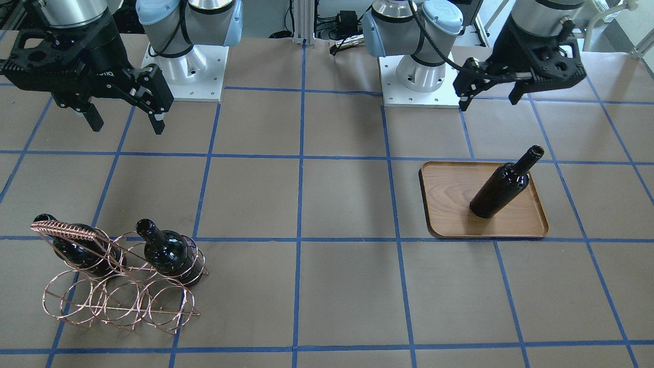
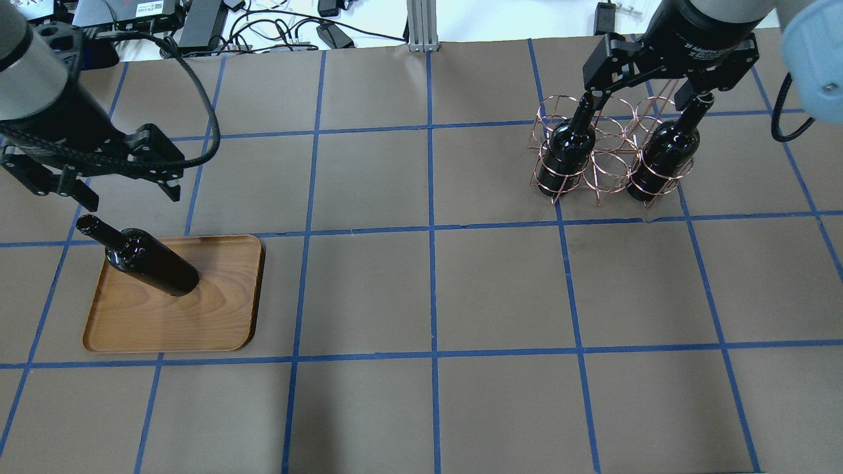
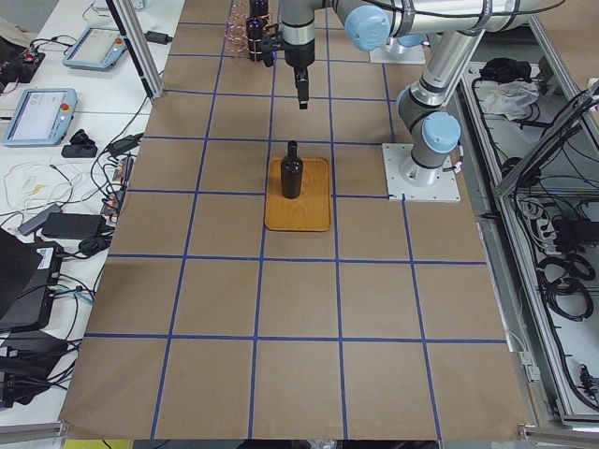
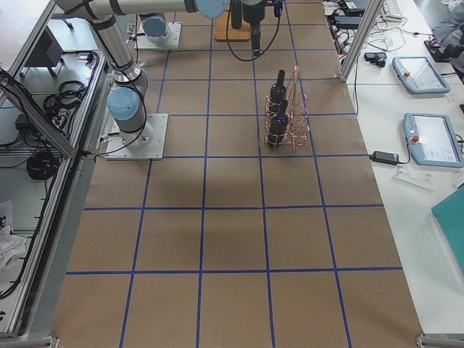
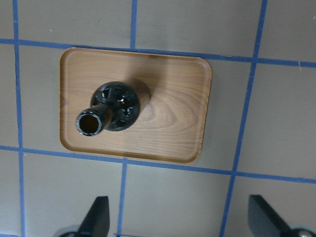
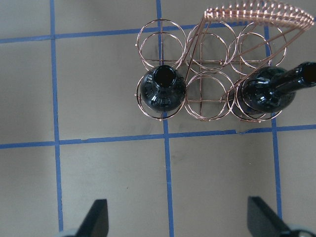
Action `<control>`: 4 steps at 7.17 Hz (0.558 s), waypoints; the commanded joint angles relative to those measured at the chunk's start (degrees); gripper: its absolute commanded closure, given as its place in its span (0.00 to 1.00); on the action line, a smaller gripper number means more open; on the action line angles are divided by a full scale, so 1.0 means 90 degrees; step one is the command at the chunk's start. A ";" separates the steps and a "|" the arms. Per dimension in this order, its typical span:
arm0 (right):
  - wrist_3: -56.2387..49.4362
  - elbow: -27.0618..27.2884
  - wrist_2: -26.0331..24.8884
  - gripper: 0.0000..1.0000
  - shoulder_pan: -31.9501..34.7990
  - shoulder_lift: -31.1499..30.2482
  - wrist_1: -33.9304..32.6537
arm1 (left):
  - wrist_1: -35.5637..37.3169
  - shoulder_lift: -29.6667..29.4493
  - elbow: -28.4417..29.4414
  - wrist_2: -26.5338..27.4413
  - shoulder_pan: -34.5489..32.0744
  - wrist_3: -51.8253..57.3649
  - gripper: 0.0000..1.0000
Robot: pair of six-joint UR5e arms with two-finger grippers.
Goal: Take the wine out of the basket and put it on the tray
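Wine (image 1: 499, 185), glossy black glass, stands on grained wooden tray (image 1: 449, 204).

front and overhead opposed, sharing tray (image 1: 449, 207), wrist cameras downward

Silver arms (image 1: 71, 10), pale-blue joint caps (image 1: 156, 13), black cables (image 2: 197, 79), black fingers (image 1: 94, 118).

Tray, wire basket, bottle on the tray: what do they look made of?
Tray: wood, satin brown; grain lines visible.
Basket: thin metal wire, shiny copper or rose-gold finish, possibly plated.
Bottle: probably glass, near-black, glossy; sharp highlights.
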 commanded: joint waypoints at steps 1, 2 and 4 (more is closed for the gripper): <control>0.0015 0.0003 0.0043 0.00 -0.0028 -0.0043 0.0081 | 0.0109 0.0069 0.0003 -0.0048 -0.0861 -0.0317 0.00; -0.0015 -0.0016 0.0053 0.00 -0.0018 -0.0053 0.0091 | 0.0128 0.0031 0.0003 -0.0320 -0.0960 -0.0627 0.00; -0.0015 -0.0036 0.0043 0.00 0.0060 -0.0014 0.0081 | 0.0265 0.0030 0.0003 -0.0342 -0.0942 -0.0175 0.00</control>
